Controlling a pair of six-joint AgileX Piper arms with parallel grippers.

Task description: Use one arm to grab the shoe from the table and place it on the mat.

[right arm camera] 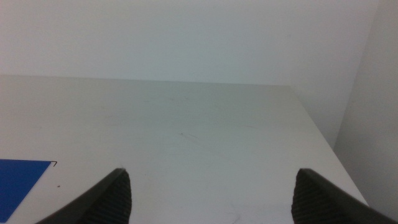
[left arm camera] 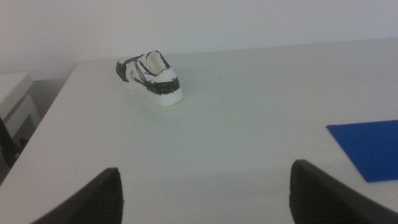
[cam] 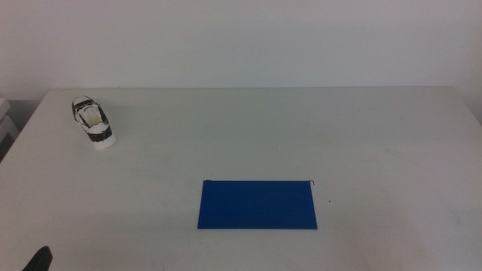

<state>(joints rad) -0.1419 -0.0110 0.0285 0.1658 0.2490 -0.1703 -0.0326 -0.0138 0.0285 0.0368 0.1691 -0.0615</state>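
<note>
1. Sneaker (cam: 94, 124): white with black patterned trim, upright on its sole at the far-left part of the desk (cam: 301, 128). Nothing touches it.
2. Mat (cam: 258, 204): dark blue, flat, near-centre of the desk, well apart from the sneaker. Nothing on it, so placement is not yet done.
3. Left hand (left arm camera: 205, 186): released, jaws spread wide with nothing between them. The wrist view faces the sneaker, and this hand is the nearer one, so likely the one to grab.
4. Right hand (right arm camera: 211, 190): also released and holding nothing, over the desk's right side with only a mat corner in view. Probably waiting.
5. Writing: no legible brand or label on sneaker, mat or desk.
</note>
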